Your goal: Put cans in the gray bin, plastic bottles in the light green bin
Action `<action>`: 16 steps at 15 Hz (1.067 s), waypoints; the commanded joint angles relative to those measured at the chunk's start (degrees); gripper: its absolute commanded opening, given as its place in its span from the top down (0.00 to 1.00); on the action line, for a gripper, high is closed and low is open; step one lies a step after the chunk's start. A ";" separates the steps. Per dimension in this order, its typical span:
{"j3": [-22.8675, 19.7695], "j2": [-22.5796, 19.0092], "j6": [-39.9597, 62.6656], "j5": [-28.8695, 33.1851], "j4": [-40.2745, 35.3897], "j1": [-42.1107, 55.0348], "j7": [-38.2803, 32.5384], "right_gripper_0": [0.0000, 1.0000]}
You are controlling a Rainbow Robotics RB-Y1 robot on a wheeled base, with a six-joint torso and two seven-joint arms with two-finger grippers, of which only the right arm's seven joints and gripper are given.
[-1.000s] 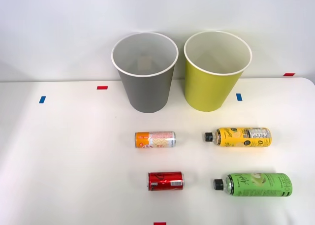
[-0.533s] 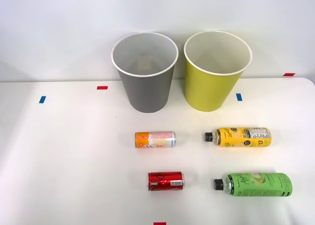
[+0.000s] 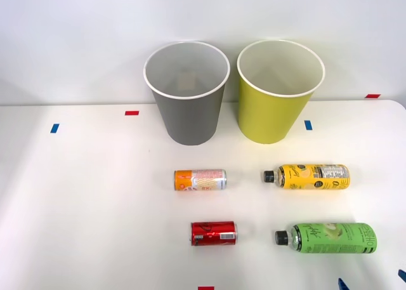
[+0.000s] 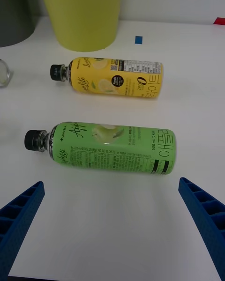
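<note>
Front view: claw tips spread wide at the lower right edge.
Green bottle lies lower right, yellow bottle above it, cans centre, bins at the top.

White table with tape marks (red, blue)

You see the right gripper as two deep blue plastic fingers, each a tapering wedge with a row of raised ribs along its inner face, their tips narrowing to blunt, squared points.
</note>
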 commanded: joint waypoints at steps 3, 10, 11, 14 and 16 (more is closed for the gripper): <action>-4.03 -15.80 8.45 -7.25 -3.81 -3.06 -0.33 0.00; -5.61 -31.18 9.85 -7.86 -3.81 -6.66 0.28 0.00; -5.61 -31.97 10.56 -9.09 -3.90 -7.19 0.72 0.00; -5.08 -35.57 15.48 -9.01 -4.07 -10.00 0.37 0.00; -4.03 -37.95 18.56 -9.62 -4.51 -12.55 -0.07 0.00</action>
